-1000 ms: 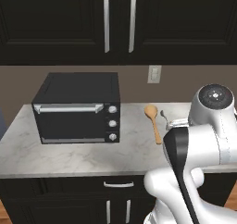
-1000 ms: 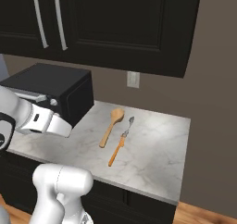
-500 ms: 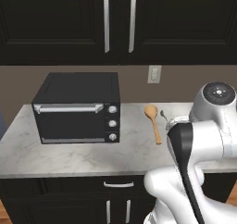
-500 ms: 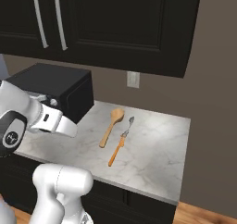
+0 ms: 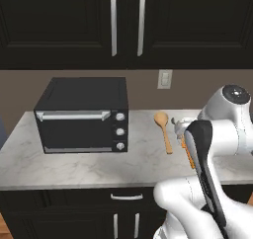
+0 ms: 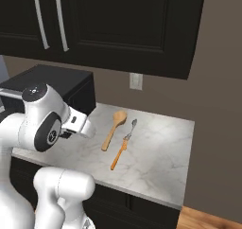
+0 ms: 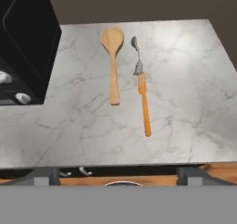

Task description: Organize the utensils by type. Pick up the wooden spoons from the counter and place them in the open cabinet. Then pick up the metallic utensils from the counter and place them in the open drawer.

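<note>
1. Three utensils lie on the counter [image 7: 185,79]: one wooden spoon [image 7: 112,61] upper centre of the hand view, a silver piece [image 7: 136,56] just right of it, and an orange fork [image 7: 144,108] below the silver piece, its tines touching or nearly touching that piece's end.
2. Right base view: spoon [image 6: 113,128] centre frame, orange fork [image 6: 119,153] below and right of it, silver piece [image 6: 131,128] right of the spoon.
3. Gripper [image 7: 121,174]: jaws spread wide, nothing between them; it hangs well apart from all utensils, at the counter's near edge.
4. Upper cabinet [image 5: 126,25] at top of the left base view: doors look closed. Whether another cabinet stands open, cannot tell. Toaster oven [image 5: 81,114] sits left of centre.
5. Judged step: approach to the spoon, under way.
6. Risks:
   - Spoon handle lies flat on the marble; a shallow pinch could slip off it.
   - Silver piece lies near the spoon bowl; a wide finger could knock it aside.
   - Fork and silver piece may shift together if either is bumped.
</note>
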You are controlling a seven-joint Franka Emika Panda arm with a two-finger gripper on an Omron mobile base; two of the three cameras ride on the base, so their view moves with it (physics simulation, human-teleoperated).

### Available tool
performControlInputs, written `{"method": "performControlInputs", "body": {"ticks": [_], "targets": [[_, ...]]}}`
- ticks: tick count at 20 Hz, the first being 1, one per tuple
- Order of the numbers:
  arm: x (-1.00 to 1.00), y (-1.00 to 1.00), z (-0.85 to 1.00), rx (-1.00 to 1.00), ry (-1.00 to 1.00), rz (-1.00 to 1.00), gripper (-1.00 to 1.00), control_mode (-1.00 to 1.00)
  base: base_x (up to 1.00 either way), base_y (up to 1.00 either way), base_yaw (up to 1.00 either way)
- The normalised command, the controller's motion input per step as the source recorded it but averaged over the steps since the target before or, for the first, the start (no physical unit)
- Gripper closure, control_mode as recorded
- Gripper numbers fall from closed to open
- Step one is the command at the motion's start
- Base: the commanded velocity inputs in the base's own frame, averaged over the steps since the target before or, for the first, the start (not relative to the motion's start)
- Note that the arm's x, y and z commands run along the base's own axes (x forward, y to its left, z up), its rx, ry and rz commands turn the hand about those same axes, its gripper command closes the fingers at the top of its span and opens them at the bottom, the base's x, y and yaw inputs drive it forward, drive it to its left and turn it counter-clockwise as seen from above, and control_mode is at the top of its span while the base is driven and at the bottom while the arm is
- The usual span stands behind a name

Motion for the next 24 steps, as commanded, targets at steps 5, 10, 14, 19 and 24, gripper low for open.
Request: {"method": "performControlInputs", "body": {"ticks": [5, 10, 14, 19, 24], "targets": [[0.88, 0.00, -0.47, 0.03, 0.07, 0.00, -1.00, -1.00, 0.00, 0.00, 0.00], [0.76, 0.00, -0.61, 0.01, 0.20, 0.00, -1.00, -1.00, 0.00, 0.00, 0.00], [0.69, -0.04, -0.61, 0.00, 0.23, 0.00, -1.00, -1.00, 0.00, 0.00, 0.00], [0.64, -0.17, -0.43, 0.00, 0.06, 0.00, -1.00, -1.00, 0.00, 0.00, 0.00], [0.42, -0.19, -0.29, 0.00, 0.00, 0.00, -1.00, -1.00, 0.00, 0.00, 0.00]]}}
